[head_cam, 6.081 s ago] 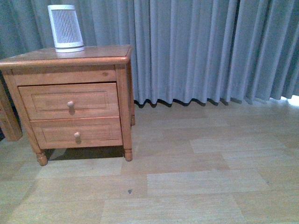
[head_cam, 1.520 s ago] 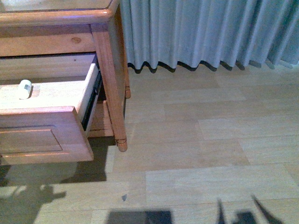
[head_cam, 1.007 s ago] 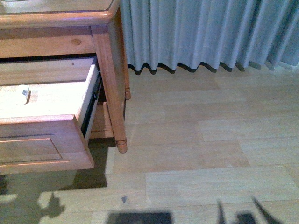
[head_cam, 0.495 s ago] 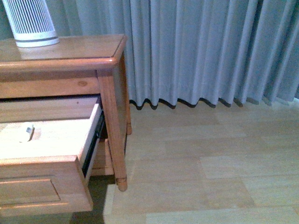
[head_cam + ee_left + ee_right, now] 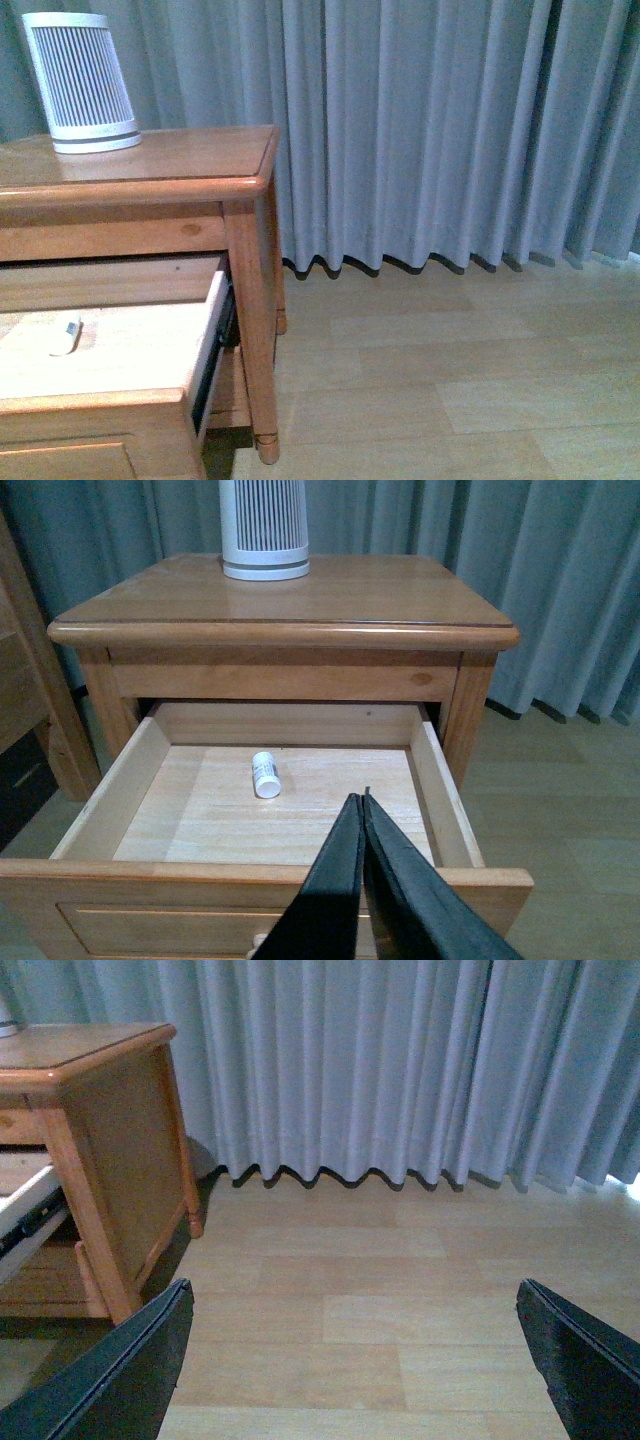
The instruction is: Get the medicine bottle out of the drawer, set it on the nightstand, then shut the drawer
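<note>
The nightstand (image 5: 150,165) stands at the left with its upper drawer (image 5: 120,350) pulled out. The small white medicine bottle (image 5: 66,336) lies on its side on the drawer's pale floor; it also shows in the left wrist view (image 5: 266,775). My left gripper (image 5: 362,800) is shut and empty, hovering over the open drawer (image 5: 300,820) in front of the bottle and a little to its right. My right gripper (image 5: 355,1295) is open and empty over the bare floor, to the right of the nightstand (image 5: 90,1110). Neither arm shows in the front view.
A large white ribbed appliance (image 5: 82,82) stands on the nightstand's top at the back left, also seen from the left wrist (image 5: 264,530). Grey curtains (image 5: 420,130) hang behind. A wooden frame post (image 5: 30,680) stands beside the nightstand. Pale wood floor (image 5: 450,380) lies to the right.
The drawer, shut six seconds ago, now stands open with the bottle inside. Over the last second the front view has tilted upward, bringing more of the appliance into sight.
</note>
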Available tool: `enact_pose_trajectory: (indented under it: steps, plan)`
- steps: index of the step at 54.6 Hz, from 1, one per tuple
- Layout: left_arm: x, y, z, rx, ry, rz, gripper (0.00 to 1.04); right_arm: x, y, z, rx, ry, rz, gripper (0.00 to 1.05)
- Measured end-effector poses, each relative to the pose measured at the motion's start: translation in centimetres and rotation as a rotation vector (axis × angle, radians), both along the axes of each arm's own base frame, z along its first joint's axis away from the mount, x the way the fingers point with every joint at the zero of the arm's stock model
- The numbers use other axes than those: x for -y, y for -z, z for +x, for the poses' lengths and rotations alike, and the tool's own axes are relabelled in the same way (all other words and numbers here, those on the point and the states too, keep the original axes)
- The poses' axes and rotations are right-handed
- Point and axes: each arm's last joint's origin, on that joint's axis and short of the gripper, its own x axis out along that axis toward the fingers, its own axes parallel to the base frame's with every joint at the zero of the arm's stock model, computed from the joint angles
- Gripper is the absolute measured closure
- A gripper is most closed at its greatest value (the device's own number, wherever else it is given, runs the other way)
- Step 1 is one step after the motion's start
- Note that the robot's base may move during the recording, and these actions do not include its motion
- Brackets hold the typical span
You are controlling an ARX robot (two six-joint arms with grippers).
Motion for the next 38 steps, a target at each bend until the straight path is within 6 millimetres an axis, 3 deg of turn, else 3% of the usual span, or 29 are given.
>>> enact_pose_trajectory:
  steps: [38]
  plan:
    - [0.0,3.2,-2.2,0.016,-0.003,0.002,1.02,0.0,0.0,0.0,0.001,-0.01,0.0,0.07]
